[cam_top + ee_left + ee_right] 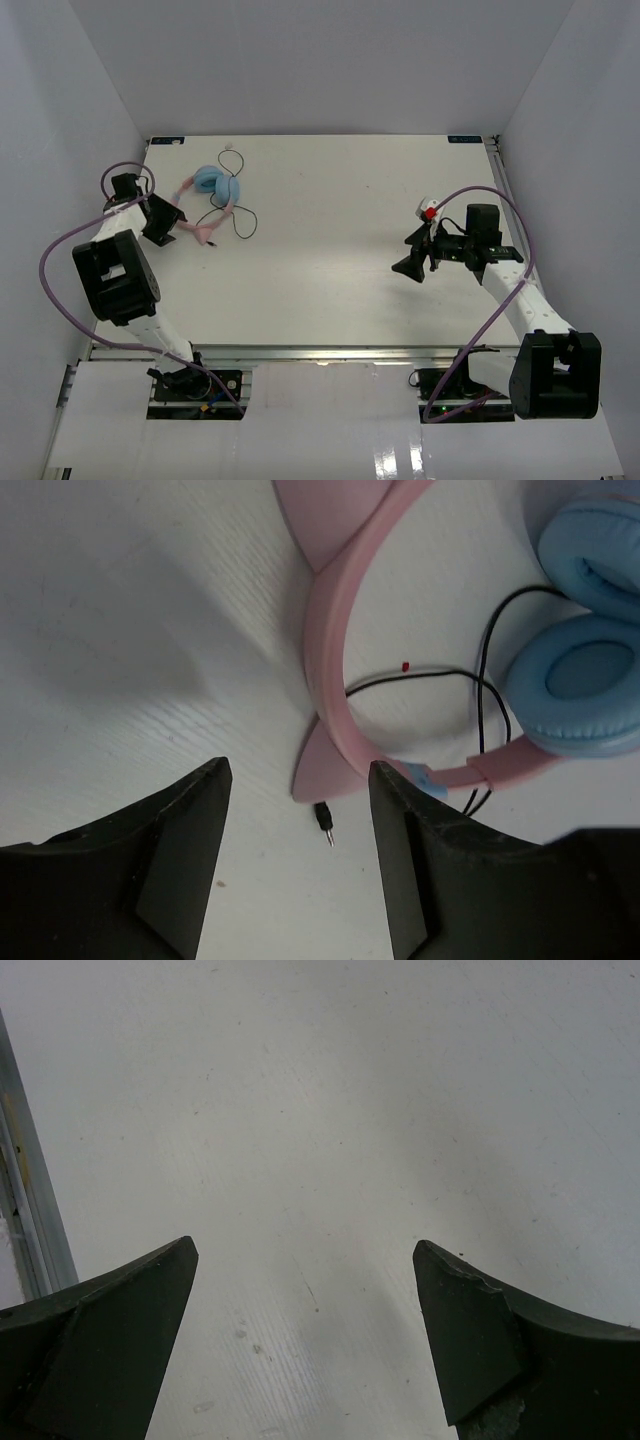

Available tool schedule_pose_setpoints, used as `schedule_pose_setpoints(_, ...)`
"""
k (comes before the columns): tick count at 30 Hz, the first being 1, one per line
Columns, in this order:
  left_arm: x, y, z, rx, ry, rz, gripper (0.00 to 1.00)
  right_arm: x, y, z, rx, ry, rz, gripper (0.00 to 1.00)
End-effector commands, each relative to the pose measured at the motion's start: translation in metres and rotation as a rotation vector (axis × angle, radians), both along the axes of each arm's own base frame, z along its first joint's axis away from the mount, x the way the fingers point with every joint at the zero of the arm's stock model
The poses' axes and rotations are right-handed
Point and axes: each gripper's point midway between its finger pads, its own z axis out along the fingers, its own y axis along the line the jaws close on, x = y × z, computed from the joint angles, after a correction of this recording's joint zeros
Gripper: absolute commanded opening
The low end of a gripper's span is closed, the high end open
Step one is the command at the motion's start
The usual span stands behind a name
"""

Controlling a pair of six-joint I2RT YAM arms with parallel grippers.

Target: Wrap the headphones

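**Left gripper** (298, 770): hovering low over the table (120, 630), jaws parted, gripping nothing, straddling the cord's plug (324, 825) lying loose just under the fingertips.

**Just ahead of the fingertips:** facing the headphones (212, 200), lying flat, pink headband (325, 650) nearest. Beyond it and off to one side, two light blue ear cups (580, 680), with the thin black cord (481, 690) trailing in loose loops.

**Right gripper** (305, 1260): hanging wide open and empty, well apart from the headphones.

**Step, judged:** approaching for a first grasp, winding not yet begun.

**Next, judged:** closing on the plug or cord, then coiling it round the headband.
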Motion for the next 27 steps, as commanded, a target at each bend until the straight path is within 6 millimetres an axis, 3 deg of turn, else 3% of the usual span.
schedule_pose_setpoints(1, 0.014, 0.005, -0.006, -0.013, 0.063, 0.037, 0.66, -0.004, 0.005, 0.008, 0.003, -0.031, 0.06, 0.95)
schedule_pose_setpoints(8, 0.05, -0.005, -0.027, 0.012, 0.122, 0.027, 0.63, -0.007, 0.005, 0.002, -0.01, -0.026, 0.086, 0.95)
schedule_pose_setpoints(10, 0.057, -0.004, -0.028, 0.026, 0.138, 0.033, 0.55, -0.007, 0.004, 0.002, -0.016, -0.028, 0.087, 0.95)
schedule_pose_setpoints(13, 0.056, -0.006, -0.044, 0.054, 0.214, 0.02, 0.38, -0.006, 0.002, 0.003, -0.015, -0.032, 0.083, 0.95)
schedule_pose_setpoints(18, 0.038, 0.008, -0.063, 0.15, 0.317, -0.001, 0.29, -0.004, -0.003, 0.007, -0.007, -0.038, 0.064, 0.95)
schedule_pose_setpoints(23, 0.039, 0.013, -0.044, 0.224, 0.28, -0.086, 0.09, -0.008, -0.003, 0.005, 0.009, -0.022, 0.069, 0.95)
schedule_pose_setpoints(25, 0.05, 0.003, -0.018, 0.24, 0.203, -0.161, 0.03, -0.016, 0.0, 0.002, 0.022, -0.005, 0.098, 0.95)
schedule_pose_setpoints(27, 0.063, -0.021, 0.019, 0.243, 0.092, -0.27, 0.0, -0.028, 0.004, -0.006, 0.019, 0.011, 0.163, 0.95)
